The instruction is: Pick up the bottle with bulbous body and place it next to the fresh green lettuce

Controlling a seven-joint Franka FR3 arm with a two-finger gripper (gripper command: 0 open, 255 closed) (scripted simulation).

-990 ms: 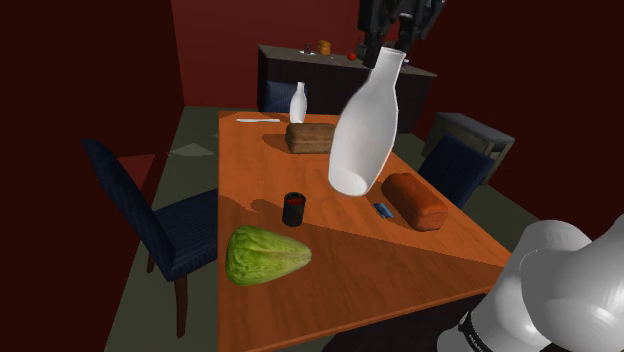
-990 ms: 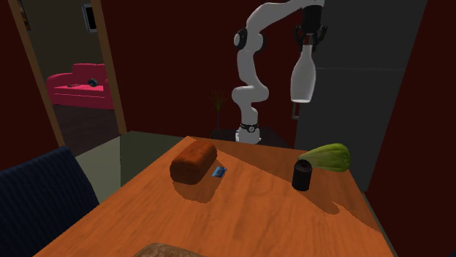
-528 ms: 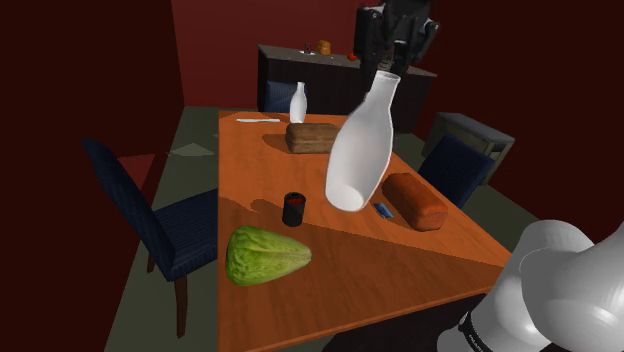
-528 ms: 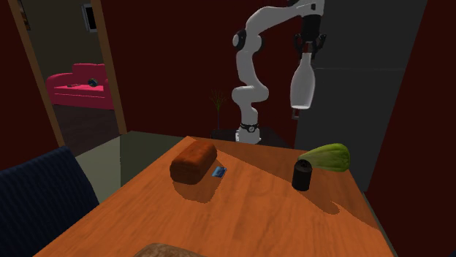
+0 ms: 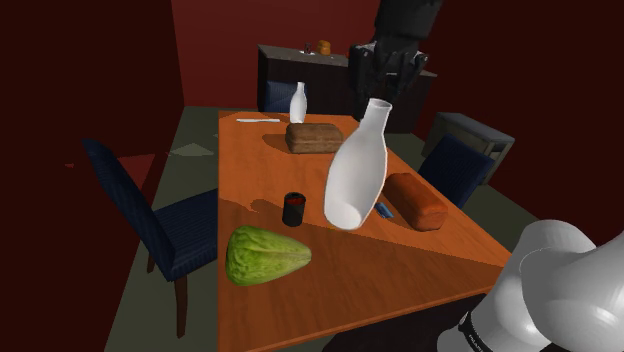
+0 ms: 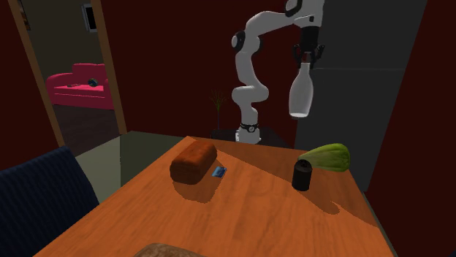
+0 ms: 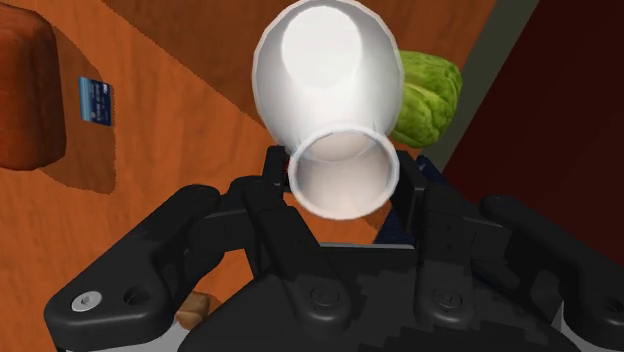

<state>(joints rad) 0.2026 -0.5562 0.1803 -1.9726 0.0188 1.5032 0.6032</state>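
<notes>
The pick-up looks done and the placing is still to come. The white bottle [image 5: 355, 170] with the swollen body hangs in the air, clear of the orange desk [image 5: 350, 275], in the middle of the shoulder view. It is tilted, with its mouth toward the upper right and its rounded base toward the lower left. The black pincer [image 6: 308, 55] has it by the very top of the neck. In the wrist view the two fingers [image 7: 274, 165] sit against either side of the open rim, so I judge it pinches the bottle, though only by a shallow hold near the lip.

The green lettuce [image 5: 265, 256] lies on the desk in the lower left-centre of the shoulder view, near the desk's edge. A small black can [image 5: 293, 208] stands just above it in the frame. The bottle's base hovers right of that can, with a reddish loaf [image 5: 415, 200] and a little blue card [image 5: 383, 209] further right. In the second exterior view the bottle hangs high in the upper right, well above the lettuce and can at the right edge.

What is left, by my reading:
- carry the bottle toward the lettuce;
- lower it to the desk beside the lettuce without knocking the can;
- set it upright and let go.

A slimmer white bottle [image 5: 298, 102] at the far end of the desk is untouched.
</notes>
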